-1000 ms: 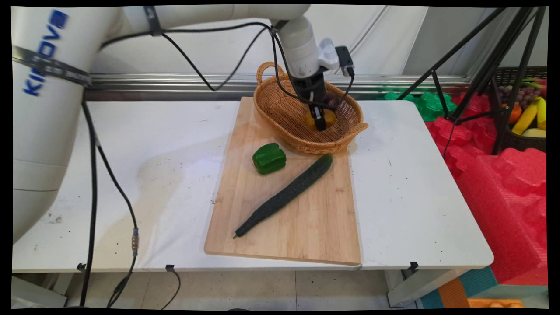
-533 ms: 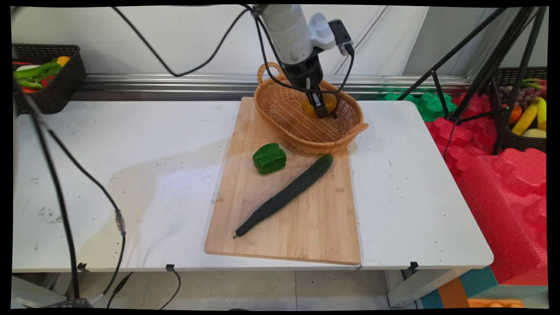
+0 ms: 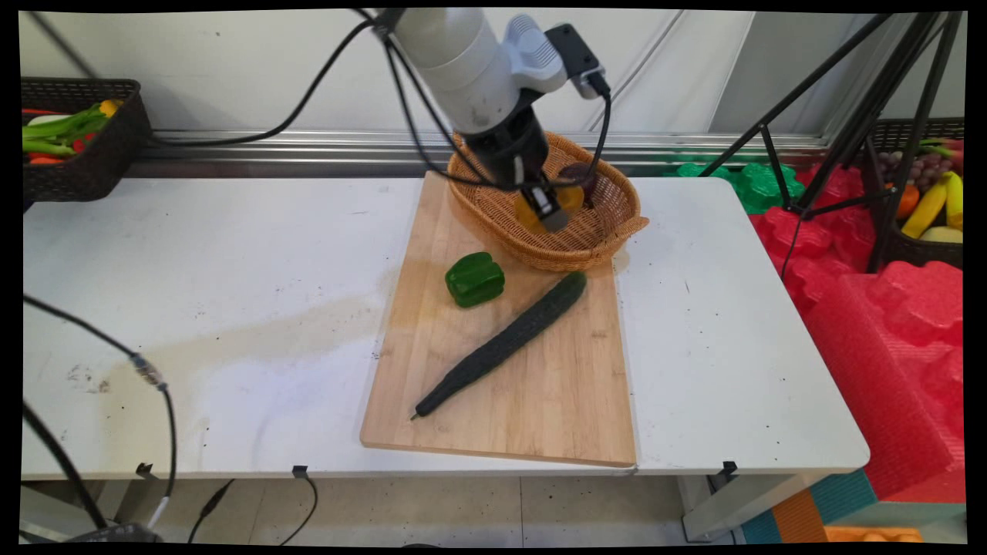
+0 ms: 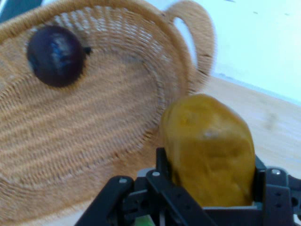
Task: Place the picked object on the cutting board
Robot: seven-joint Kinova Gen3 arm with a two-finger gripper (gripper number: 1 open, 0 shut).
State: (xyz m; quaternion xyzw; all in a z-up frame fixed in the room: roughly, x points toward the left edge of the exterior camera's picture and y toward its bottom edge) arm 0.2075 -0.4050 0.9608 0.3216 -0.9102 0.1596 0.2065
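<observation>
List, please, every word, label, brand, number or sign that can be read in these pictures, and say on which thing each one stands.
None: no readable text appears in either view.
The end effector, the yellow fruit it grips, the wicker basket, the dark round fruit, the green pepper, the cucumber and the wooden board bear no lettering.

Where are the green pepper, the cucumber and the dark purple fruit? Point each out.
green pepper (image 3: 474, 279), main view, middle of its top.
cucumber (image 3: 505, 344), main view, mid-length.
dark purple fruit (image 4: 55, 55), hand view, centre of its round body.
</observation>
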